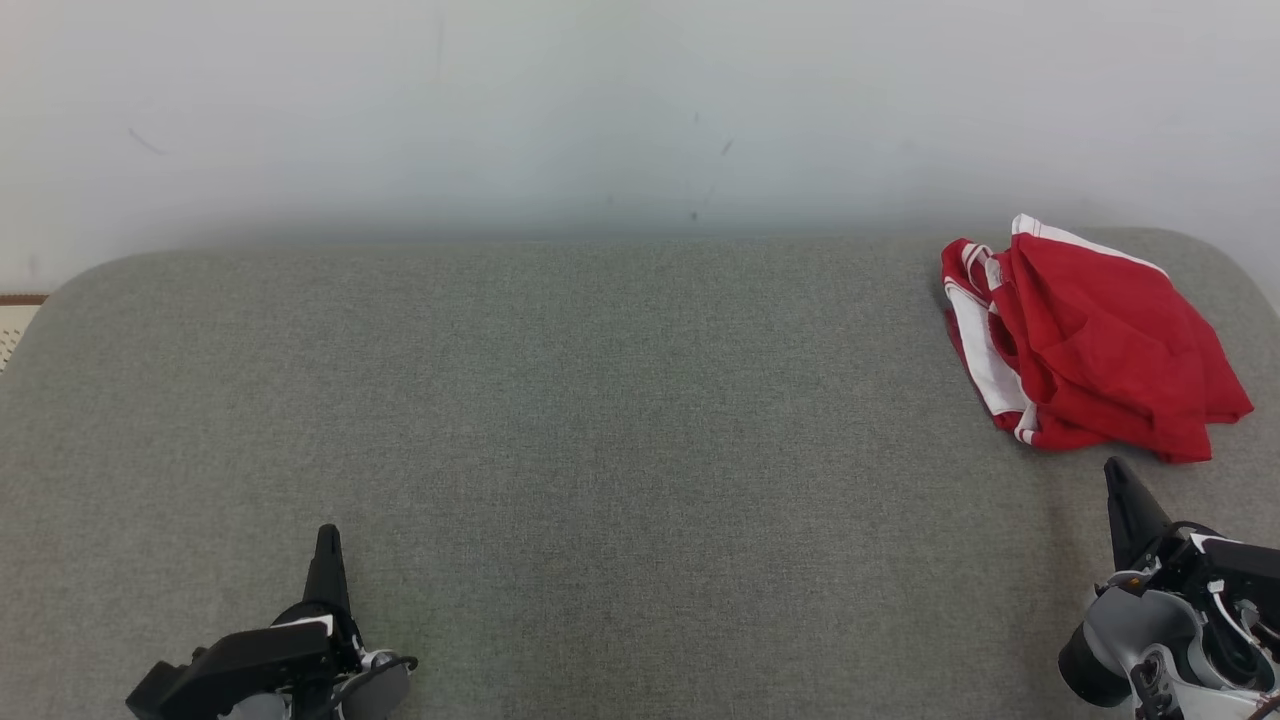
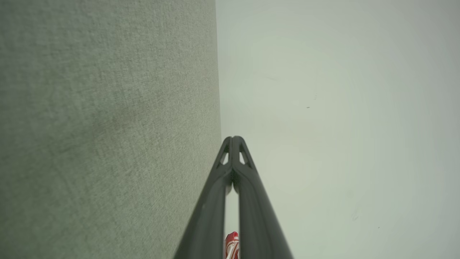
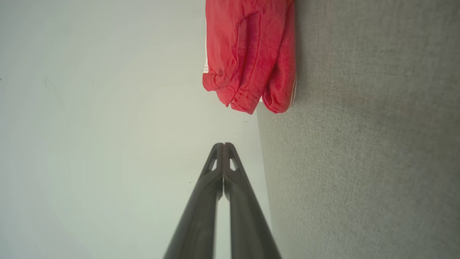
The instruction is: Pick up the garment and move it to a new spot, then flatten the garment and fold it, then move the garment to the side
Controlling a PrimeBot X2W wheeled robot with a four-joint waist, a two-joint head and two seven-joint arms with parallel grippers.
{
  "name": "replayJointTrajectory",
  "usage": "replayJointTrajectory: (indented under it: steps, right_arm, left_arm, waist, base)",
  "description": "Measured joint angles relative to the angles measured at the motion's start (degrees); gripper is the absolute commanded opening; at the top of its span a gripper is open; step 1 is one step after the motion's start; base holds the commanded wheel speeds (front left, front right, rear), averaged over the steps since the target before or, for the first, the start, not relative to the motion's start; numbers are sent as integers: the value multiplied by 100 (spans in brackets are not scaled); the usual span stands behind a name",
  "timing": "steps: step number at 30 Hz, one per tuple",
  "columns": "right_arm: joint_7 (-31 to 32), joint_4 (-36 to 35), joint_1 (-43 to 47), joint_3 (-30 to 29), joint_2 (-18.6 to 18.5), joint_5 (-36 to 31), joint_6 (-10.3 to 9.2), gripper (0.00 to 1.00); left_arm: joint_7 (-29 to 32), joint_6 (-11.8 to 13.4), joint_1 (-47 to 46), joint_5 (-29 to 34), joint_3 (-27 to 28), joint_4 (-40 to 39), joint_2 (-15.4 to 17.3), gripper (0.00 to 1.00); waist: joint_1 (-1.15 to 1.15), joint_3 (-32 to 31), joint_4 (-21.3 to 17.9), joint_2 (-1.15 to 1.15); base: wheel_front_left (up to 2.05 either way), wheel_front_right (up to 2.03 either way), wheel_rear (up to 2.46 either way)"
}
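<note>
Left hand (image 1: 327,535) hung over the near-left part of the grey fabric-covered tabletop (image 1: 600,420), its dark fingers pressed together, empty. Over at the tabletop's far-right corner, the wrinkled red garment with white stripes (image 1: 1095,345) lay in a loosely folded bundle. Right hand (image 1: 1115,470) sat over the tabletop's near-right edge, fingers pinched together too, gripping nothing.
</note>
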Motion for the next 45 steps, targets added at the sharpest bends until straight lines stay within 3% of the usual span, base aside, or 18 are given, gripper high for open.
replayJointTrajectory:
  steps: [45]
  right_arm:
    - [0,1,0,1,0,0,0,0]
  left_arm:
    - [0,-1,-1,0,0,-1,0,0]
  waist:
    - [0,0,0,0]
  base:
    - [0,0,0]
